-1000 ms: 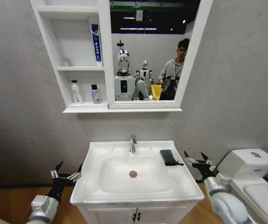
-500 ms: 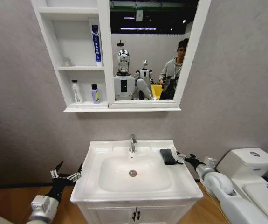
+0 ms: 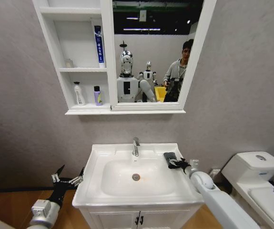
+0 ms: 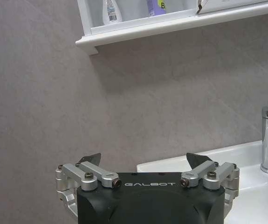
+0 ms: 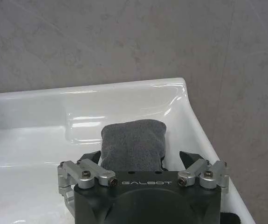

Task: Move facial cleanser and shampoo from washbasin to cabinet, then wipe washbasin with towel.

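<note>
Nearest, low at the robot's left, the left pincer [image 3: 68, 179] hangs beside the washbasin's [image 3: 127, 192] left edge, fingers spread apart and holding nothing; in its wrist view [image 4: 145, 161] the tips stand wide with the grey wall [image 4: 124, 93] beyond. On the right, the right arm reaches over the washbasin's right rim, and the right pincer [image 3: 178, 163] sits at the towel [image 3: 170, 159]. In the right wrist view the pincer [image 5: 142, 156] has its fingers apart, one on each side of the near end of the dark grey towel [image 5: 134, 142], not closed on it. The towel lies flat on the basin's right ledge, just beside the oval bowl and to the right of the chrome tap [image 3: 136, 146]. Farther up on the wall hangs the cabinet [image 3: 109, 111]. Its lowest niche holds a white bottle [image 3: 78, 94] and a small purple bottle [image 3: 97, 96], standing apart; the niche above holds a tall blue and white tube [image 3: 98, 44] upright against the mirror side.
</note>
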Tool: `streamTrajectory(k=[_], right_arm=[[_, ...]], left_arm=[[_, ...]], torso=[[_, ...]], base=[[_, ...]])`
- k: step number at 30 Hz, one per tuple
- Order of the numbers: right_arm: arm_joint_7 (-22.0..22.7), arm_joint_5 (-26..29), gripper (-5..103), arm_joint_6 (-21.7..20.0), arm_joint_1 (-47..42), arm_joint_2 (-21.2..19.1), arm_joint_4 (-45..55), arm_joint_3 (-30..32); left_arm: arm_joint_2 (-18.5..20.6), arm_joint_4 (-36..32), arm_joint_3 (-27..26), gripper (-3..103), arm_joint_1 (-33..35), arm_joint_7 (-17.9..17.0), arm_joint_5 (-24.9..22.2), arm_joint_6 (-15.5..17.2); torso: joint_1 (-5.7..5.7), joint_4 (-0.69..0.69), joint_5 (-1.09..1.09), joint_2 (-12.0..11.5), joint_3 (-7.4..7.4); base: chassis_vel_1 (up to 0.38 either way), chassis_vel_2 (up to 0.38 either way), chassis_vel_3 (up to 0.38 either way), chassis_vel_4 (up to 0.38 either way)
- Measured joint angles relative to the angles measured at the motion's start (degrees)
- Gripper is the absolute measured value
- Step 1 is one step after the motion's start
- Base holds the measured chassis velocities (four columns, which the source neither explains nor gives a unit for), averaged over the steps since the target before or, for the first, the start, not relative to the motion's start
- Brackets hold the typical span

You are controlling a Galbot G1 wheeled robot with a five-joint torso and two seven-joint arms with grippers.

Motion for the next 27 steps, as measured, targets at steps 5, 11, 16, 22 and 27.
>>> streamTrajectory(k=[5, 11, 16, 22, 27], right_arm=[[-1.1, -0.9, 85, 0.3, 0.8, 0.3, -1.3, -0.5], [-0.6, -2.5, 57, 0.2, 0.6, 0.7, -1.8, -1.1], [-0.2, -3.4, 42, 0.2, 0.5, 0.9, -2.2, -1.5], [0.5, -3.3, 20, -0.4, 0.5, 1.0, -1.4, -1.4], [3.3, -1.7, 5, -2.3, -0.9, 0.2, 6.5, -0.7]], left_arm=[[0.0, 0.0, 0.0, 100, 0.0, 0.0, 0.0, 0.0], [0.0, 0.0, 0.0, 100, 0.0, 0.0, 0.0, 0.0], [0.0, 0.0, 0.0, 100, 0.0, 0.0, 0.0, 0.0], [0.0, 0.0, 0.0, 100, 0.0, 0.0, 0.0, 0.0], [0.0, 0.0, 0.0, 100, 0.0, 0.0, 0.0, 0.0]], torso=[[0.0, 0.01, 0.0, 0.0, 0.0], [0.0, 0.01, -0.01, 0.0, -0.01], [-0.01, 0.01, -0.01, 0.0, -0.01], [-0.01, 0.0, 0.0, 0.0, -0.01], [0.0, 0.01, 0.02, 0.0, 0.0]], base=[[0.0, 0.0, 0.0, 0.0], [0.0, 0.0, 0.0, 0.0], [0.0, 0.0, 0.0, 0.0], [0.0, 0.0, 0.0, 0.0], [0.0, 0.0, 0.0, 0.0]])
